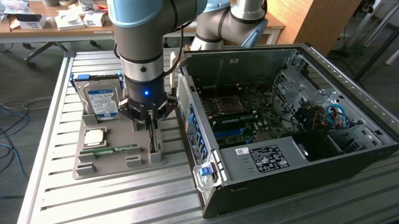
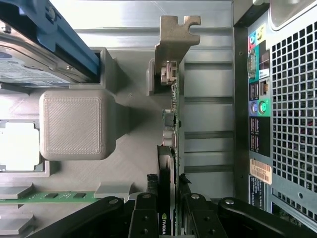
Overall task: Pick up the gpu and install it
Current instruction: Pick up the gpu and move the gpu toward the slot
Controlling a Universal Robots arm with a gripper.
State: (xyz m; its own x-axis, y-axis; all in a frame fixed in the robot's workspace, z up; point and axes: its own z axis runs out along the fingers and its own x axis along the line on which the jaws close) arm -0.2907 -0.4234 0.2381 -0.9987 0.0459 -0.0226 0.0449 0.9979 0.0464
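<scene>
The gpu (image 1: 153, 140) (image 2: 169, 124) stands on its long edge in a slot of the gray plastic parts holder (image 1: 118, 164) (image 2: 130, 148), its silvery bracket (image 2: 173, 42) at the far end. It sits just beside the open computer case (image 1: 281, 140) (image 2: 292, 99) on a slatted metal table (image 1: 93, 200). The gripper (image 1: 149, 123) (image 2: 167, 198) is down over the card, its black fingers (image 2: 144, 210) pressed against both faces in a grasp. A hard drive (image 1: 103, 100) (image 2: 29, 64), a processor chip (image 1: 95, 136) (image 2: 17, 146) and a green memory stick (image 1: 115, 150) (image 2: 49, 197) rest in the holder's other bays.
</scene>
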